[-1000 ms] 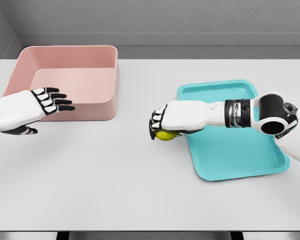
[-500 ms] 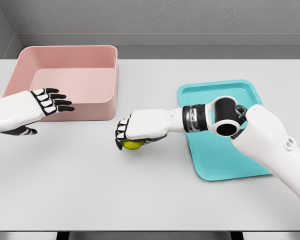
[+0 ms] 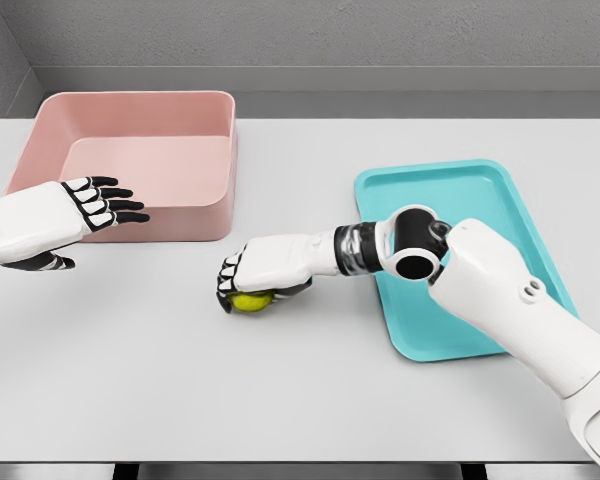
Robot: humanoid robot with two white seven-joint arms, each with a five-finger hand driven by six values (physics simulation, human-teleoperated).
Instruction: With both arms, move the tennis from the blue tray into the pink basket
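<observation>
The right hand (image 3: pixel 248 276) is clenching the tennis ball (image 3: pixel 248 300) low over the bench (image 3: pixel 300 390), between tray (image 3: pixel 520 200) and basket (image 3: pixel 130 125); the left hand (image 3: pixel 90 205) (fingers relaxed, empty) is waiting leftward, nearer the basket.

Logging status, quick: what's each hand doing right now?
Left hand: open, holding nothing.
Right hand: shut on the tennis ball.

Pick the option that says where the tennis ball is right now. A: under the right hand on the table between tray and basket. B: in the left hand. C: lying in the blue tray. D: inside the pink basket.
A: the right hand curls over the tennis ball on the table, between the blue tray and the pink basket.
</observation>
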